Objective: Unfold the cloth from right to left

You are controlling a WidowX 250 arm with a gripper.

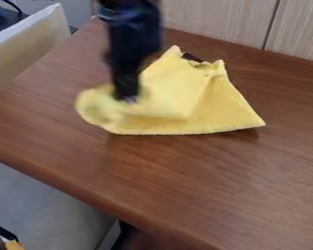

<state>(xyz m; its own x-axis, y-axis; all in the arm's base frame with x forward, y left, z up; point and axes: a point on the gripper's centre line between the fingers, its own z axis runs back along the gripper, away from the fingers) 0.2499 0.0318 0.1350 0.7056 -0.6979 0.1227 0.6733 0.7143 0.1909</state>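
The black gripper (127,99) hangs from the top edge over the left part of the yellow cloth (214,110). It is shut on the cloth, whose material bunches and blurs around the fingertips. A loose rounded lobe of cloth lies left of the gripper. The right part spreads to a pointed corner at the right, with a folded layer across the middle and a raised, crumpled edge at the back. The arm hides some of the cloth's back left side.
The brown wooden table (205,180) has its front edge running from the left down to the bottom. A small dark item (191,57) shows behind the cloth. A pale panelled wall (218,19) borders the back, and a light-edged board (28,49) stands at the upper left.
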